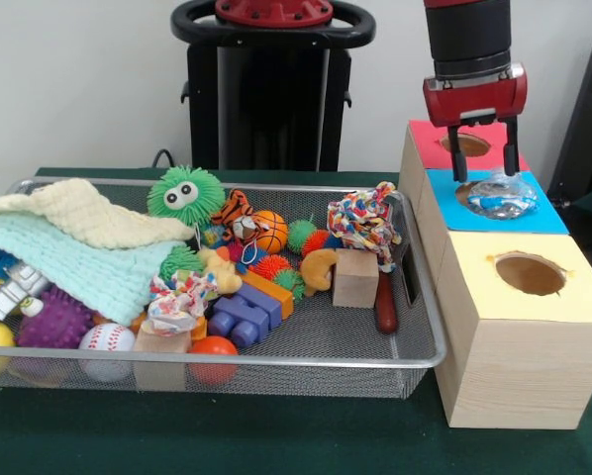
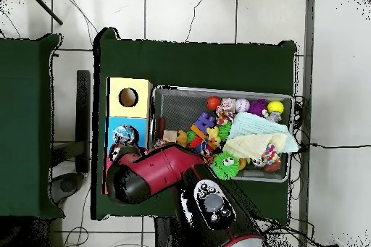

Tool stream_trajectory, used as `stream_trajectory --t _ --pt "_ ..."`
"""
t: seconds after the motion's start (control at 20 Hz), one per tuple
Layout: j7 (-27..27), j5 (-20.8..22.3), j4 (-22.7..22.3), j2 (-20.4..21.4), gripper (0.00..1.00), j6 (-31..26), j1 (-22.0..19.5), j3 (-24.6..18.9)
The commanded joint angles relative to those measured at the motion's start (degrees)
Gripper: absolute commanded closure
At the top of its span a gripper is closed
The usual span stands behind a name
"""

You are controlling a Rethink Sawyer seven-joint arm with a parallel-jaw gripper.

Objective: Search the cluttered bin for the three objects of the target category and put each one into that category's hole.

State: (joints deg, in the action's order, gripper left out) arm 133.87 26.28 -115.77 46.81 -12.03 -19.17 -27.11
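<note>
1. Nearest us stands the yellow-topped wooden box, its round hole empty; behind it come the blue-topped box and the red-topped box, all in a row just beside the wire mesh bin.

2. We see the gripper hanging directly above the blue-topped box, its two dark fingers spread and holding nothing.

3. Below it a clear crumpled plastic item, possibly a small bottle or wrapper, sits on the hole of the blue-topped box, partly sunk but not dropped through. We take this for the target thing, and we judge the step in hand to be the release into the hole.

4. From the overhead view the same item shows at the blue hole, with the arm's red body just beside it.

5. Next, we judge, the item may need a nudge downward if it stays lodged; otherwise the arm has to lift clear and swing over to the bin to search for another piece of the same kind.

6. That search looks awkward: the mint and cream cloths cover much of the bin, and toys crowd the rest, among them a green fuzzy creature, a baseball and a knotted rope toy. We spot no other clear plastic piece lying exposed.

7. We can read no brand, label or writing anywhere.
</note>
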Motion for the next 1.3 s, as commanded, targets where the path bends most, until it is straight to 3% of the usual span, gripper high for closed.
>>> stream_trajectory --t 0.05,0.8,1.2,1.3 --pt "-1.2 2.3 2.9 -3.2 0.0 3.3 -1.6 -4.0" --pt "-2.9 3.1 2.4 -4.7 0.0 2.8 -3.5 -7.6" --pt "-1.3 3.1 2.8 -3.3 0.0 2.5 -1.7 -4.7" --pt "0.0 3.5 3.5 -2.0 0.0 2.6 -0.1 -1.4"
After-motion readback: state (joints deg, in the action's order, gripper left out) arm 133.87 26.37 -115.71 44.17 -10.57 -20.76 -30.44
